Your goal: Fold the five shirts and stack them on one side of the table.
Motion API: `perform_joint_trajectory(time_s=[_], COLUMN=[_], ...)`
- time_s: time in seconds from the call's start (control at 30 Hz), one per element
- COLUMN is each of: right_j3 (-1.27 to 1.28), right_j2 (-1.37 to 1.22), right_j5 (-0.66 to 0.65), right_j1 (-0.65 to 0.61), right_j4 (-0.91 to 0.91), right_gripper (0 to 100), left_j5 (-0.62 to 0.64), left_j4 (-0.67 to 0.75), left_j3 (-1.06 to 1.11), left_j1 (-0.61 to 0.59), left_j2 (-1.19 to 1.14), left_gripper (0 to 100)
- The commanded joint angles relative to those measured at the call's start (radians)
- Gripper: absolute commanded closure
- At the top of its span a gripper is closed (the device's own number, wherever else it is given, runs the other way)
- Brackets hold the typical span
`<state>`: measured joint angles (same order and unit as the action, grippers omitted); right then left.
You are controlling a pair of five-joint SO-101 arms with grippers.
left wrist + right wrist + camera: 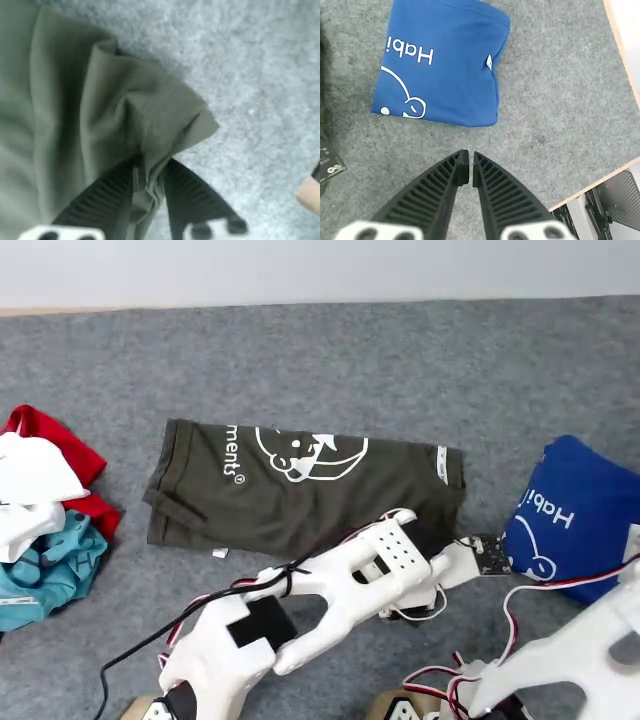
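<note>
So far only the blue shirt [575, 510] lies folded at right, the left hand [147, 184] pinches a corner of the half-folded green shirt [300, 490] at centre, the right hand [468, 167] sits pressed together, and three crumpled shirts [40, 515] wait at left.

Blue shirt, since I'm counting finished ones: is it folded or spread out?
Folded: the blue shirt lies as a compact rectangular bundle with no sleeves sticking out and its print cut off at the fold.
</note>
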<state>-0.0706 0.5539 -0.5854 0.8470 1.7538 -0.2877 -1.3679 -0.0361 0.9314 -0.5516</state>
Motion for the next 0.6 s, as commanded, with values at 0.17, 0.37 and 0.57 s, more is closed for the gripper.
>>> perform_joint_trajectory(time_s=[0.17, 0.37, 0.57], right_j3=[-0.005, -0.005, -0.003], right_j2=[0.027, 0.027, 0.019], right_j5=[-0.006, -0.003, -0.002], right_j1=[0.01, 0.008, 0.008], right_j4=[0.041, 0.041, 0.041], right_gripper=[97.7, 97.7, 97.7], left_j5=[-0.011, -0.095, -0.15], left_j4=[-0.038, -0.021, 0.02], left_j3=[-0.033, -0.038, -0.062], left_j1=[0.025, -0.061, -0.132], left_j2=[0.084, 0.13, 0.13], left_gripper=[99, 99, 99])
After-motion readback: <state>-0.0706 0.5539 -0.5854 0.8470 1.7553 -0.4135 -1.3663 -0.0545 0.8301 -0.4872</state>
